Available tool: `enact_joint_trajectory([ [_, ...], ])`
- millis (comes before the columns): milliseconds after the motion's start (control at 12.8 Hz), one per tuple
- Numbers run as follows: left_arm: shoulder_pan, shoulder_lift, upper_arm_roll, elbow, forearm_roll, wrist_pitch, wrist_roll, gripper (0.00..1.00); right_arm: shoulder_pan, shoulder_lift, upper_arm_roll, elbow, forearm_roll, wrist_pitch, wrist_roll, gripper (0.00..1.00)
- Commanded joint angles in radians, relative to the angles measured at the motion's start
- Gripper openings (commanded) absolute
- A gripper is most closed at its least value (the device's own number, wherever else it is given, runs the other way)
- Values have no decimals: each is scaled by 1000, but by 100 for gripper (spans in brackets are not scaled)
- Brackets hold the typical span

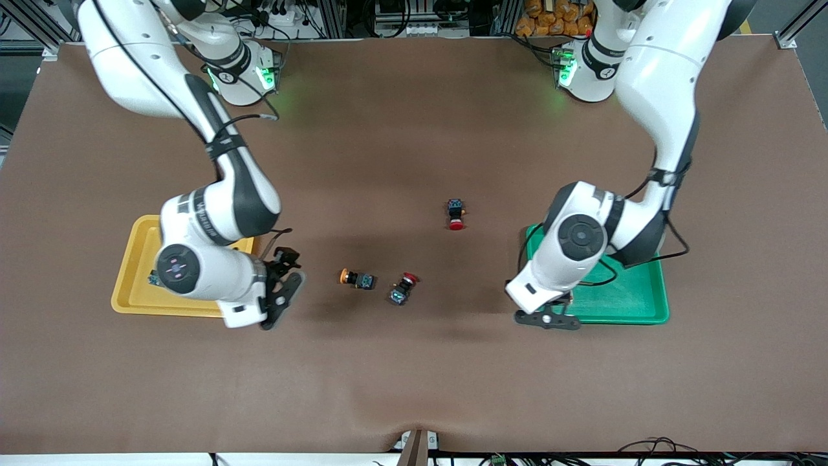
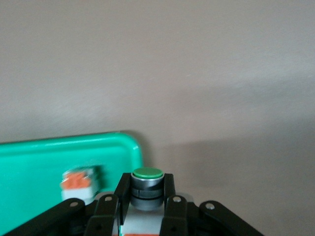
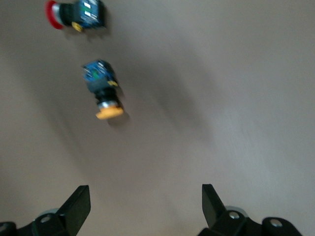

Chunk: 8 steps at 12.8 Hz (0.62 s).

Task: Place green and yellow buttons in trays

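The left gripper (image 1: 547, 318) hangs over the green tray's (image 1: 637, 304) corner nearest the front camera. Only its wrist view shows what it carries — a green-capped button (image 2: 147, 188) clamped between its fingers (image 2: 170, 204) — and a second button (image 2: 78, 181) with an orange block lying in the tray. The right gripper (image 1: 279, 299), spread wide and empty, is over the table beside the yellow tray (image 1: 132, 285). A yellow-capped button (image 1: 357, 279) lies on the table near a red-capped switch (image 1: 403, 288); another red switch (image 1: 456, 214) lies farther from the front camera.
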State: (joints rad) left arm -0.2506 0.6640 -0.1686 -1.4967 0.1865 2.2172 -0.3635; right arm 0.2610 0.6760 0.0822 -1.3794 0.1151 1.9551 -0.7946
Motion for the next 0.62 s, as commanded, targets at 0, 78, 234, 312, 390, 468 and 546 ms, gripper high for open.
enact_joint_trajectory([
  [0, 65, -118, -9, -129, 1, -34, 3, 0, 40, 56, -5, 3, 12, 80, -142, 100],
  [78, 85, -136, -9, -155, 1, -34, 3, 0, 61, 74, -5, 3, 14, 137, -194, 100],
  [234, 137, -144, -8, -188, 8, -34, 3, 0, 112, 83, -5, -3, 14, 194, -212, 100],
  [312, 163, -143, -8, -191, 13, -34, 9, 0, 142, 96, -5, -3, 9, 205, -206, 100],
  [390, 169, -142, -8, -192, 14, -34, 17, 0, 176, 105, -9, -3, 8, 231, -193, 100],
  [468, 185, -138, -6, -192, 16, -34, 18, 0, 187, 114, -10, -6, -1, 258, -133, 100],
  [546, 210, -133, -8, -192, 16, -28, 20, 0, 190, 131, -10, -6, -5, 268, -100, 100],
])
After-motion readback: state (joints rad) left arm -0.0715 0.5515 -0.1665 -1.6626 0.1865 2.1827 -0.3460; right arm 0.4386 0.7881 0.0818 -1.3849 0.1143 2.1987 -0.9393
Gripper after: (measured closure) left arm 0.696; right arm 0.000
